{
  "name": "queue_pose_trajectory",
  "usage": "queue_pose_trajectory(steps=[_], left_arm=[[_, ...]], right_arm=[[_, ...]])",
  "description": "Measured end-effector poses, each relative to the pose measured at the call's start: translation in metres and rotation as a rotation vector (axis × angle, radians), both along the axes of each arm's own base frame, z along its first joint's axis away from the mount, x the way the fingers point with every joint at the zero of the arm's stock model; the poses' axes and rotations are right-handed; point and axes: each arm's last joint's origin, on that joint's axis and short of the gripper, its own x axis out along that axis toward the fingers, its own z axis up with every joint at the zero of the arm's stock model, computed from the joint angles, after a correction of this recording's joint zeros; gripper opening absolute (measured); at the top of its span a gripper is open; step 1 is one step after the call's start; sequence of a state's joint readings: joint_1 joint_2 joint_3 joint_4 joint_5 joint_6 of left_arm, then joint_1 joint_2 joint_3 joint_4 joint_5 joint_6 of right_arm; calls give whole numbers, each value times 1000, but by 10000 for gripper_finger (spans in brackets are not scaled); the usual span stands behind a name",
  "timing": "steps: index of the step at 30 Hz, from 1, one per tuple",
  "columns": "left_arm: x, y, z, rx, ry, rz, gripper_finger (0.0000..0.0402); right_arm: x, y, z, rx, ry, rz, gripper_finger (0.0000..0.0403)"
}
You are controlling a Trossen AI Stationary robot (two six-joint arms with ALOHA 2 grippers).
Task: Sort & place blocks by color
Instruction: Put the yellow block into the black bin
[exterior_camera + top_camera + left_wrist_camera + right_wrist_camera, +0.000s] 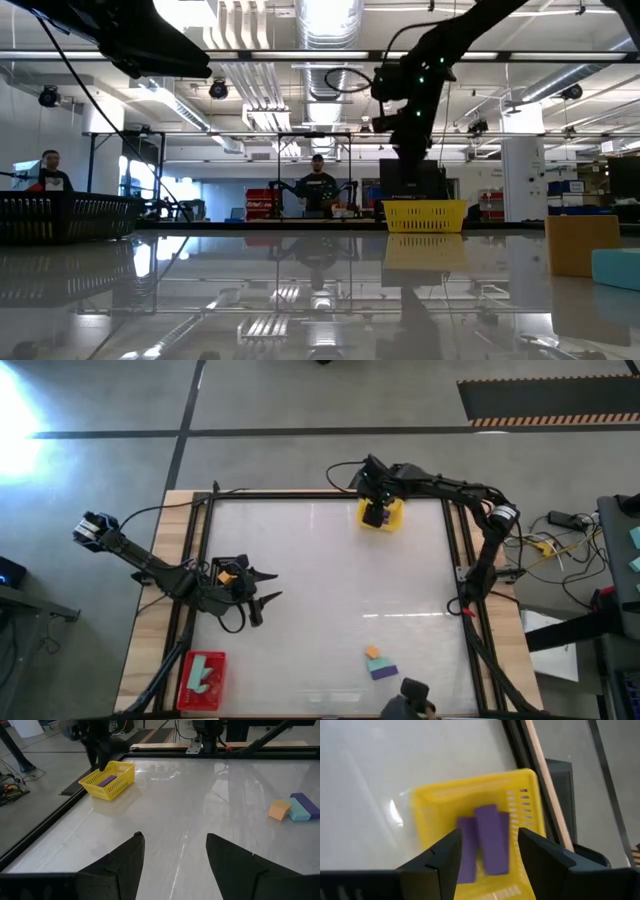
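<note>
Purple bars (485,845) lie in the yellow tray (392,520), and the right hand (374,510) hangs directly over that tray with its fingers spread and nothing between them; we judge a purple piece has just been let go there, so the drop-off step is at its end. Left hand (262,598) waits on the far side of the worktop (330,590) from the yellow tray, fingers apart and empty. Left to sort, as we read it: an orange cube (372,652), a mint-teal bar (379,661) and a purple bar (384,671), bunched together well away from the yellow tray, by the opposite edge. A red tray (187,695) at the corner beside the left arm already holds mint-teal bars (205,673). Next move, in our judgement, calls for the right arm to lift clear of the yellow tray's wall and cross to the cluster, taking one piece without knocking its neighbours, which touch. The right wrist view shows the bars inside the yellow tray, two overlapping; the high view hides them under the arm. The low view shows only the tray's wall, and people beyond the worktop.
</note>
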State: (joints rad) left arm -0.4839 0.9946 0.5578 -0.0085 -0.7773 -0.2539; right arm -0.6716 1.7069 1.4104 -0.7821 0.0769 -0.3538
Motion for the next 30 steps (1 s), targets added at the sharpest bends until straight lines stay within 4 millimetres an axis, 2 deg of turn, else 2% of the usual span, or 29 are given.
queue_pose_trajectory(steps=[6,10,15,18,24,30], left_arm=[[0,0,0,-6,-2,2,196],[0,0,0,-24,-8,9,196],[0,0,0,-26,-9,9,196],[0,0,0,-27,-9,10,196],[0,0,0,-28,-9,10,196],[0,0,-1,-28,-9,10,196]], right_arm=[[6,44,28,-1,-74,31,168],[12,84,44,1,-137,80,159],[17,138,52,21,-193,176,149],[21,169,49,30,-237,247,144],[28,224,31,41,-343,399,136],[30,258,8,40,-444,504,129]])
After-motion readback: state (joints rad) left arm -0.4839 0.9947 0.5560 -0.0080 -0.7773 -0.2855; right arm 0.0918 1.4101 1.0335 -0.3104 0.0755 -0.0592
